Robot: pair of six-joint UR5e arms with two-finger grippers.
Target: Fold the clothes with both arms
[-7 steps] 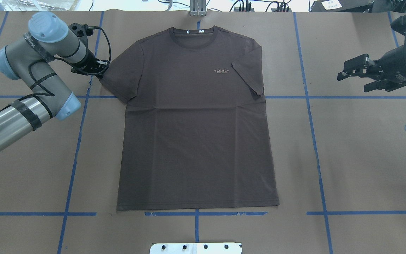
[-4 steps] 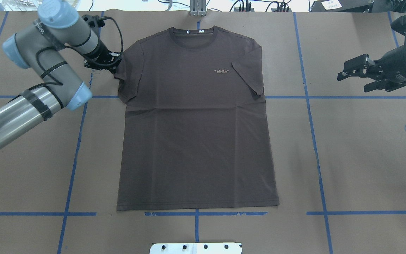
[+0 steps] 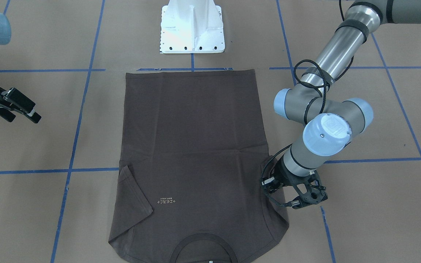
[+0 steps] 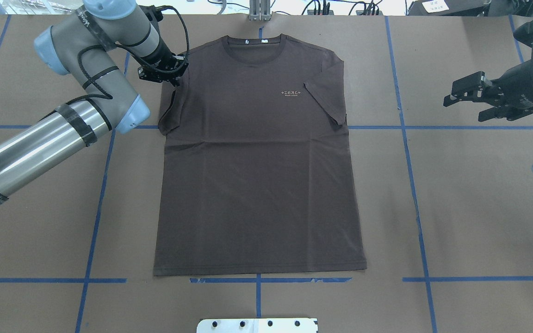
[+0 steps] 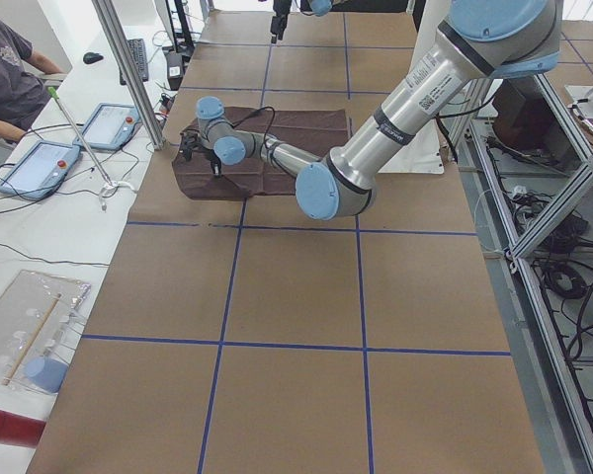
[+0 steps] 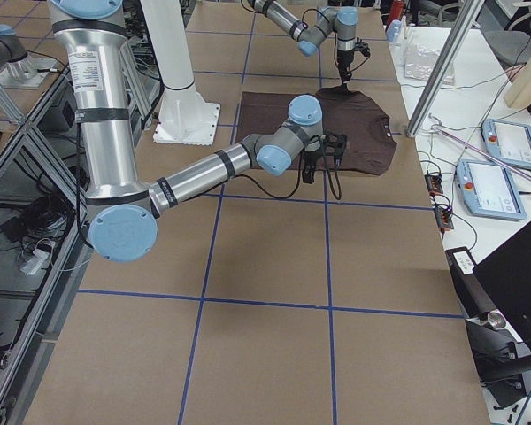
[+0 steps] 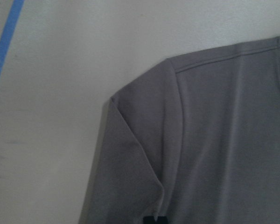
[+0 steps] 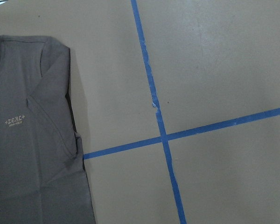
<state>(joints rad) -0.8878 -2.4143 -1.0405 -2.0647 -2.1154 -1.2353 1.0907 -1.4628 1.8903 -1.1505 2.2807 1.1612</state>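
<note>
Folding step: my left end effector (image 4: 170, 79), clenched on the T-shirt (image 4: 257, 162) by its left sleeve (image 4: 172, 108), holds it turned inward.
Right end effector (image 4: 463, 107): released, idle far right.
Next: lay sleeve flat, let go.

Matt cloth T-shirt (image 4: 257, 175) lies on matt brown paper (image 4: 470, 208).

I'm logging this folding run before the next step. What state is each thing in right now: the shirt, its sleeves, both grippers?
T-shirt: spread flat, front up, body unfolded.
Sleeve by the left arm: partly turned in, edge pinched.
Other sleeve: folded in over the chest.
Left gripper: shut on that first sleeve.
Right gripper: open, empty, off beside the shirt.
</note>
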